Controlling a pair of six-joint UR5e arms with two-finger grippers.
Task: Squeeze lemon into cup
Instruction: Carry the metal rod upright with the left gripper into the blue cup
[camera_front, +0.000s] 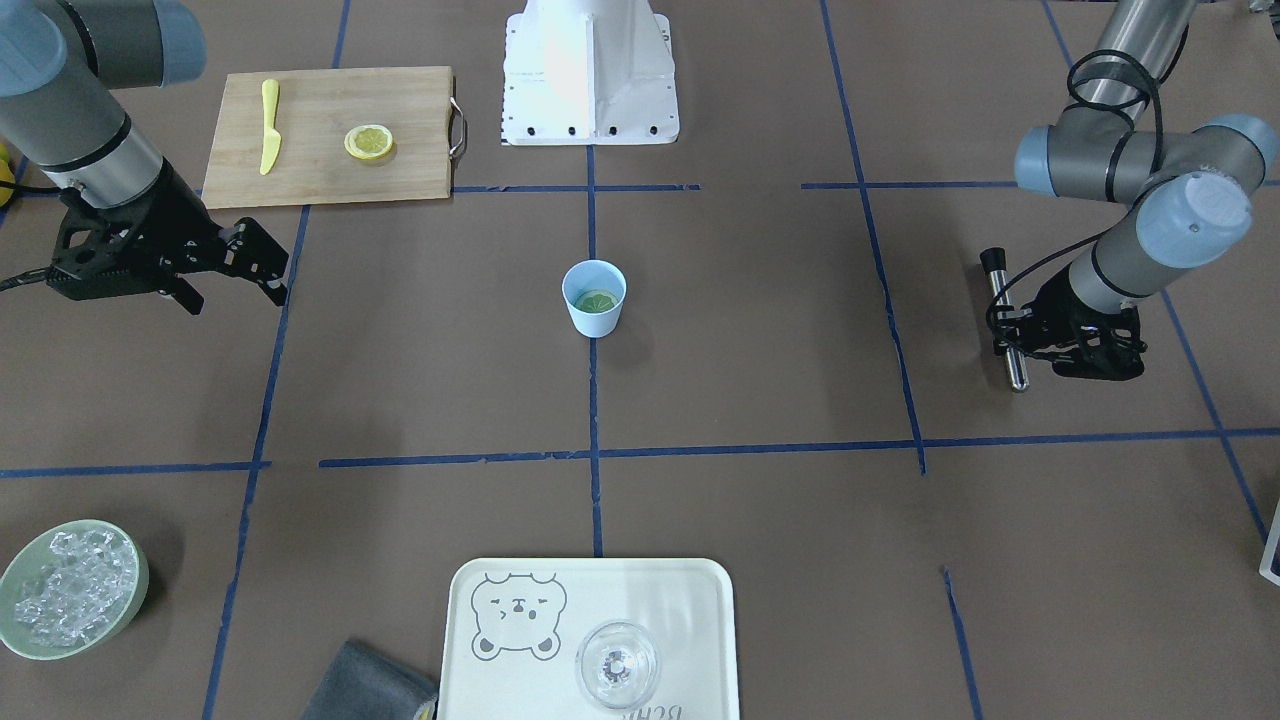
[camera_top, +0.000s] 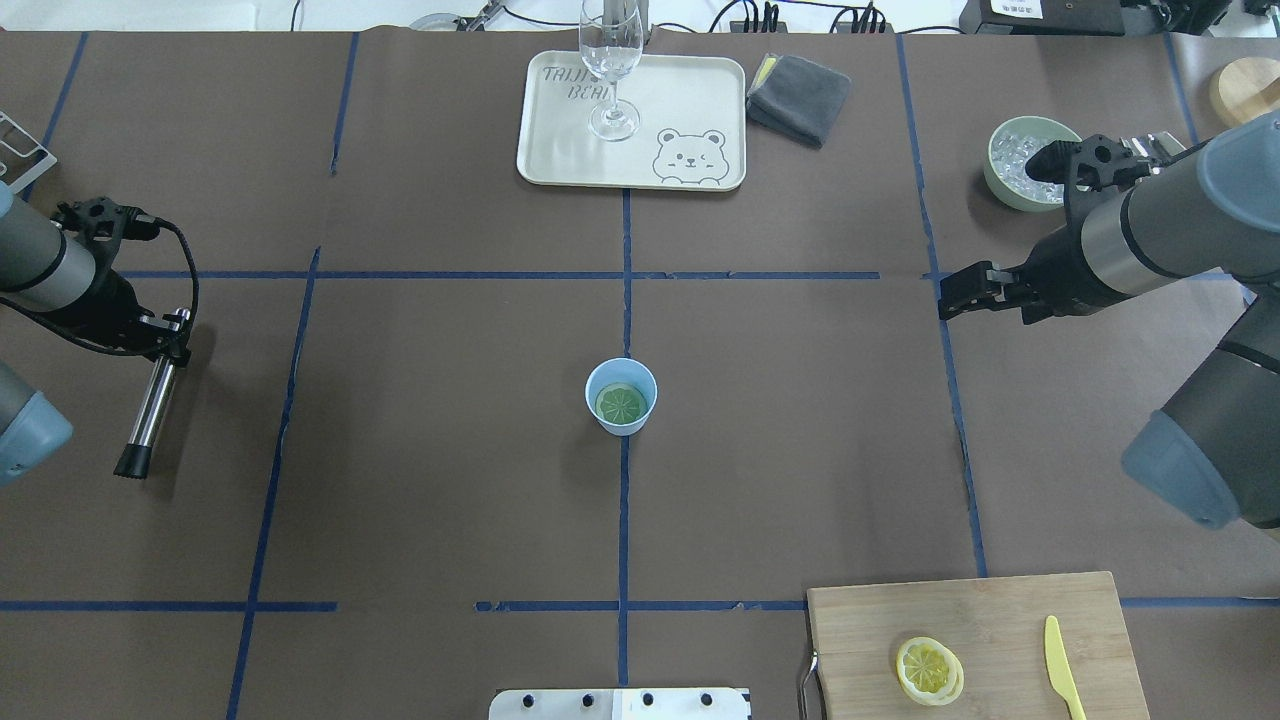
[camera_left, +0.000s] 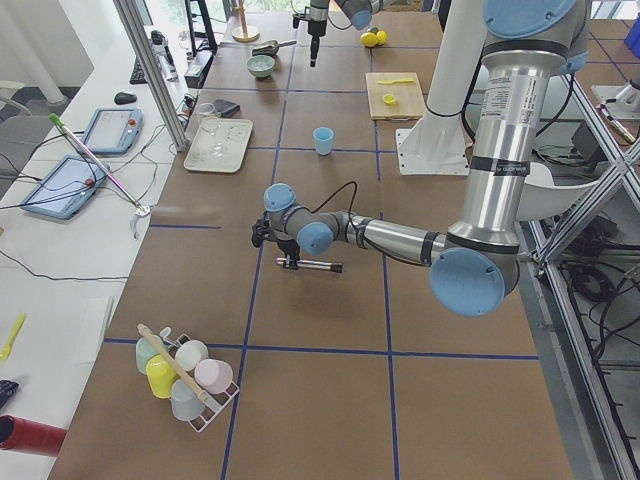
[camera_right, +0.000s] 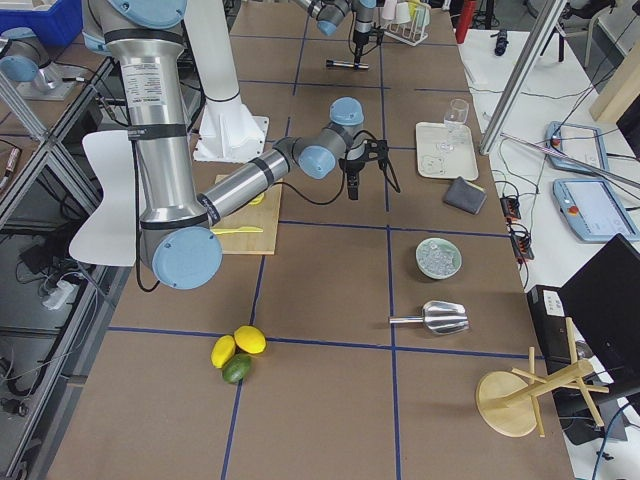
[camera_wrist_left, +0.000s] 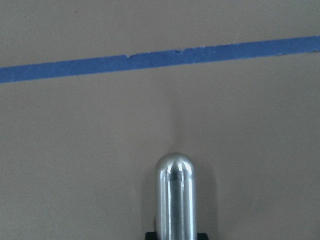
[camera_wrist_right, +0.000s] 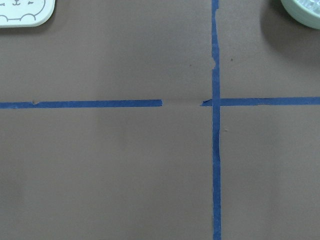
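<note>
The light-blue cup (camera_front: 594, 312) (camera_top: 603, 409) stands upright at the table's middle. One lemon slice (camera_front: 597, 301) (camera_top: 621, 404) lies flat inside it. A second lemon slice (camera_front: 369, 142) (camera_top: 929, 670) lies on the wooden cutting board (camera_front: 330, 165). My right gripper (camera_front: 235, 297) (camera_top: 950, 296) is open and empty, hovering well off to the cup's side, near the board. My left gripper (camera_front: 1022, 347) (camera_top: 163, 338) is shut on a metal rod (camera_front: 1004, 318) (camera_top: 150, 410) (camera_wrist_left: 175, 197) with a black tip, far from the cup on the other side.
A yellow knife (camera_front: 269, 126) (camera_top: 1062, 680) lies on the board. A pale-green bowl of ice (camera_front: 70, 590) (camera_top: 1022, 165), a bear tray (camera_front: 690, 600) (camera_top: 560, 150) with a clear glass (camera_front: 617, 665) (camera_top: 610, 70), and a grey cloth (camera_top: 798, 97) stand along the far side. The robot base (camera_front: 590, 75) is behind the cup.
</note>
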